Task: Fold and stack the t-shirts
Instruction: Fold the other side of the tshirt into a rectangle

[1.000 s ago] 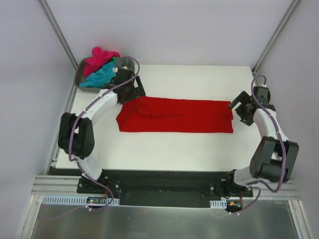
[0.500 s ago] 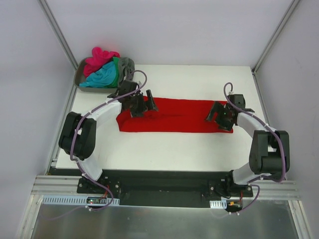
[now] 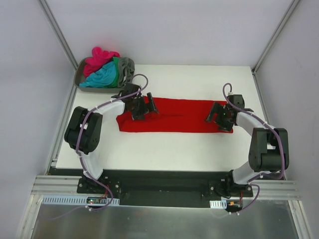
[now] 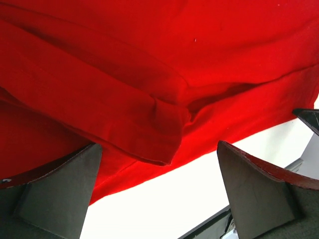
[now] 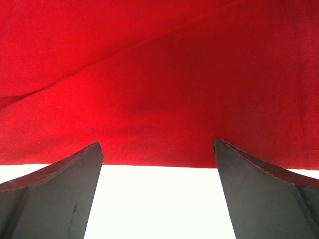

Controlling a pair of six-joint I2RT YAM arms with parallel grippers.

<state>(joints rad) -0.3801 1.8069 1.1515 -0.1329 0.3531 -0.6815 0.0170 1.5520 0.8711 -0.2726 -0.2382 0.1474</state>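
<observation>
One red t-shirt part-folded, the rest not begun.
It lay as a long band across the middle of the table. The left gripper hung over its 9 o'clock end and the right gripper over its 3 o'clock end, both with jaws spread wide, grasping nothing. Crosswise folds looked undone, no stack existed, and the other t-shirts sat bunched in the tray at 11 o'clock.

Five t-shirts: one red t-shirt, centre; pink t-shirt, teal t-shirt, green t-shirt and grey t-shirt, 10 o'clock. One tray. Two arms: left arm, right arm.
</observation>
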